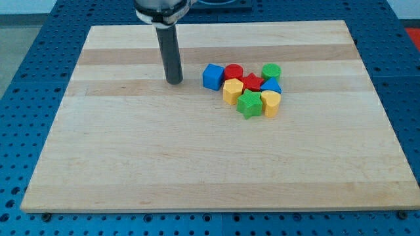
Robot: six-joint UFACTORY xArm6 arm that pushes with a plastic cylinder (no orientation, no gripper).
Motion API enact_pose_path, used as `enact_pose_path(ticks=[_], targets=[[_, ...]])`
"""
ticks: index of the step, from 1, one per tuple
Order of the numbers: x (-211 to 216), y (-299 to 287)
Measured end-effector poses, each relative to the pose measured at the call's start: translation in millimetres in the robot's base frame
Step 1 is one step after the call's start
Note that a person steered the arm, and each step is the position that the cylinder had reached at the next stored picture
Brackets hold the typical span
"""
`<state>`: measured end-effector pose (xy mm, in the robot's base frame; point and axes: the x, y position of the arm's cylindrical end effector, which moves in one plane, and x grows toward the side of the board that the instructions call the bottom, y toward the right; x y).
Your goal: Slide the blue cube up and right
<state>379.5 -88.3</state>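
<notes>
Only one camera view to work with here, so I'll pin everything to the blue cube (pixel 212 77). It sits on the wooden board (pixel 131 170), in the upper middle part, and it's the leftmost piece of a tight little cluster.

My tip (pixel 174 82) is down on the board to the view's left of the blue cube, at roughly the same height in the view, with a clear strip of bare wood between the two. Not touching. The rod runs straight up from there to the top edge of the view.

No pincer on this rig, just the plain rod, so there's nothing released or clenched to report and nothing is being held.

Everything else is to the view's right of the blue cube:
- red cylinder (pixel 233 71) just beside it on the right, looks like it's touching
- yellow block (pixel 232 92) below and right, tucked against the cube's lower right corner; shape looks roughly hexagonal but I can't be sure
- red star (pixel 253 82) further right, past the cylinder
- green cylinder (pixel 271 71) at the cluster's upper right
- a second blue block (pixel 271 86) right under that one, mostly hidden, shape unclear
- green star (pixel 249 104) at the bottom of the bunch
- another yellow block (pixel 270 103) beside the green star, on its right

The board rests on a blue perforated table (pixel 39 39).
</notes>
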Motion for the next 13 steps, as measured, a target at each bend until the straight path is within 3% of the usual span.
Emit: enact_pose_path(ticks=[1,3,8,13], targets=[[34.6,10.6],[43.1,39.4],[-28.8,56.0],[-88.9,115.5]])
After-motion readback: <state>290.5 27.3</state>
